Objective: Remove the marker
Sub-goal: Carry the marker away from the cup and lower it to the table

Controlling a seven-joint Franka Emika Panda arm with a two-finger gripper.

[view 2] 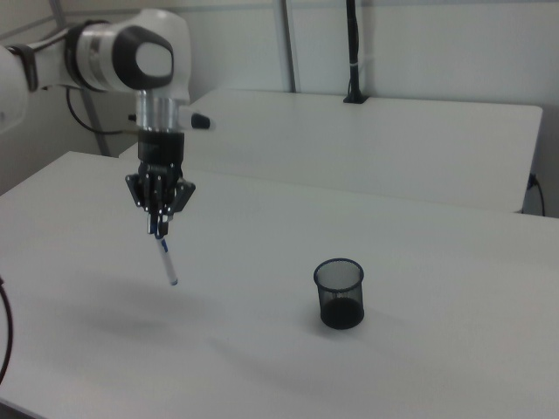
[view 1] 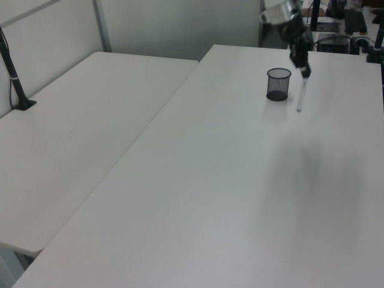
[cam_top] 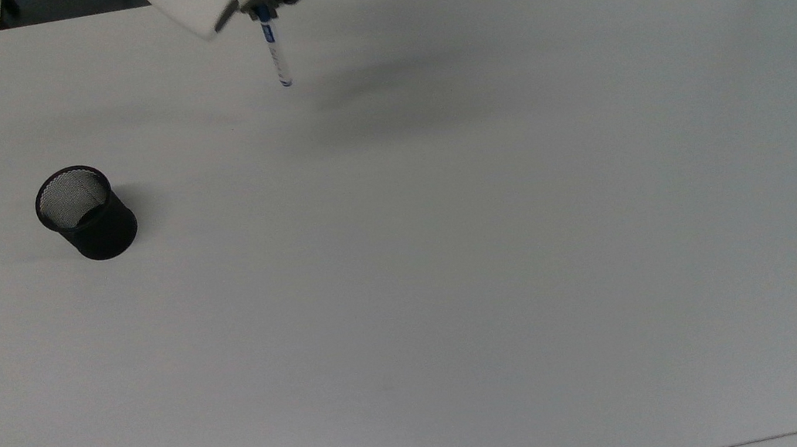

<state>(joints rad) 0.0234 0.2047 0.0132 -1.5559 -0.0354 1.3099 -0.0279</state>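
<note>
A black mesh cup [view 2: 339, 293] is standing upright and empty on the white table [view 2: 367, 367], toward the top view's left [cam_top: 86, 213], while the marker [view 2: 165, 259] is hanging in the air well apart from it, clear of the tabletop. The Franka arm's hand [view 2: 159, 229] is gripping the marker by its blue-capped upper end, its two fingers closed on the barrel, so that the white shaft is dangling nearly upright with a slight tilt and its small blue end pointing down.

In the top view, the marker [cam_top: 275, 52] is sitting to the right of the cup and nearer the table's far edge, under the hand [cam_top: 262, 13] and the arm's white wrist housing. In the left view, the marker [view 1: 301, 95] is hanging just to the right of the cup [view 1: 278, 84], below the dark hand [view 1: 306, 73]. In the right view, the order is running the other way, with the marker at the left and the cup at the right.

A soft shadow is lying on the table under the arm. A second white table [view 1: 78, 132] is standing alongside, with a black clamp post [view 1: 13, 71] at its edge.
</note>
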